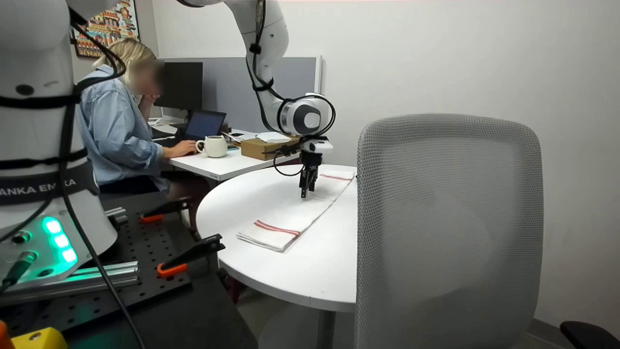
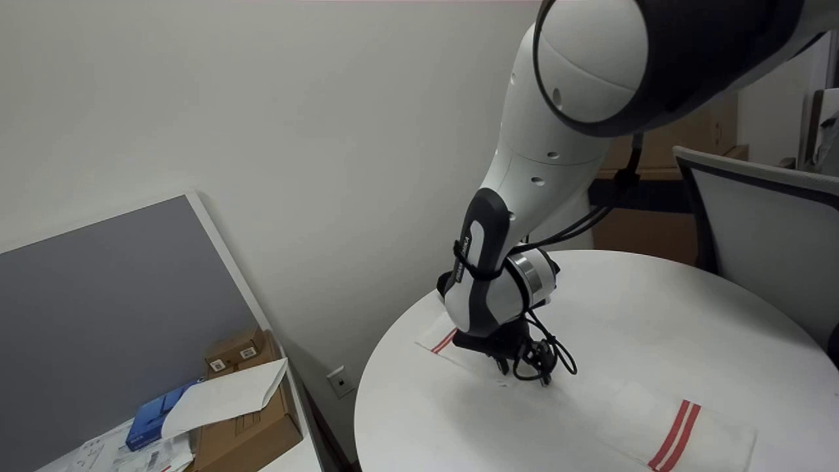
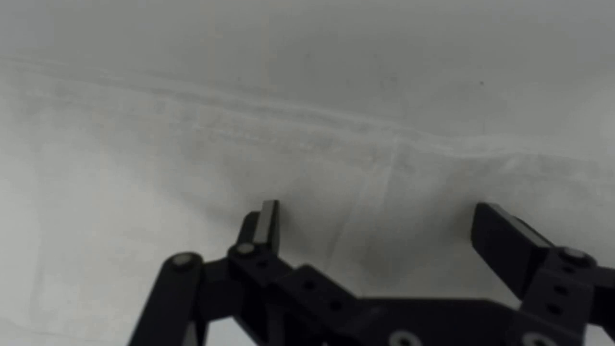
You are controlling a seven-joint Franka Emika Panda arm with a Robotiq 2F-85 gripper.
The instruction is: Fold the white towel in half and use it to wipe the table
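On the round desk we see the white towel lying flat as a long strip — its red stripes cross it near both ends, and at the near end in an exterior view its edges sit stacked in layers. Over the middle of the towel, the robot arm reaches down with its jaws pointing at it. By the wrist view, we find the jaws released and spread well apart, with a slight crease of the towel running below the gap and an edge of it crossing just past the tips. Whether the tips touch the towel, we cannot tell.

To the right of the towel in an exterior view, we have an office chair, its back hiding part of the round desk. Behind the towel and to the left, a person in a blue shirt sits at a work desk — a mug, a laptop and a cardboard box are on it.
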